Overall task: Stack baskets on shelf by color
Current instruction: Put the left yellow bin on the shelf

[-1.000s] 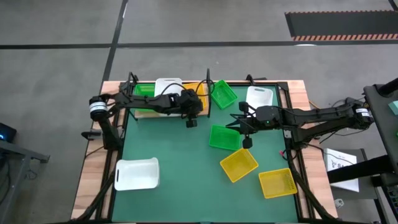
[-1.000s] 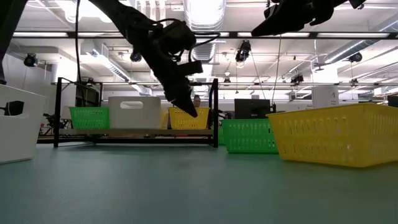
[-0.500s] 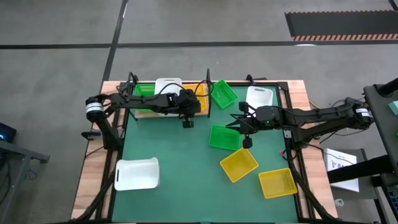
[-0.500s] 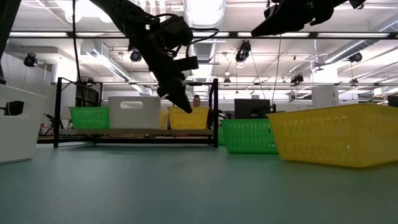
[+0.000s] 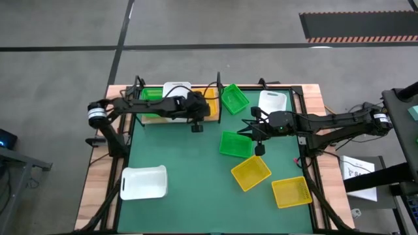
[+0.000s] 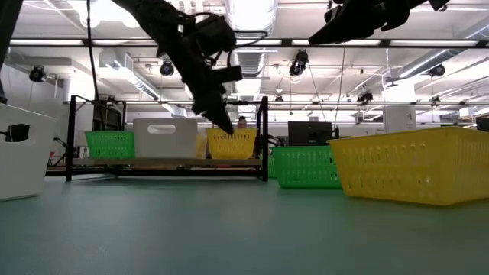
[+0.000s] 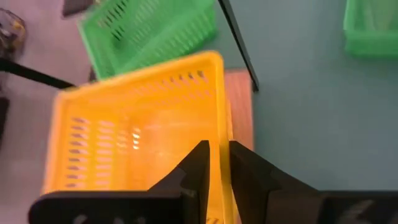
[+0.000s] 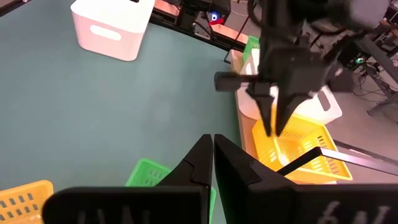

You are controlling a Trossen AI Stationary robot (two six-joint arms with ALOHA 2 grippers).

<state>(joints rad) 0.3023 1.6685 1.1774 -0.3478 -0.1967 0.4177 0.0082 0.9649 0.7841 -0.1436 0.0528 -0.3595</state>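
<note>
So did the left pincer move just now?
Yes. The left pincer rose a little and pinched the yellow basket's wall.

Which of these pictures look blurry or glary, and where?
Left wrist view: the yellow basket is soft, with a bright glare patch inside, and the fingers are sharp. Low view: ceiling lights blow out white, leaving the arms as silhouettes. High view: even light, no glare.
</note>
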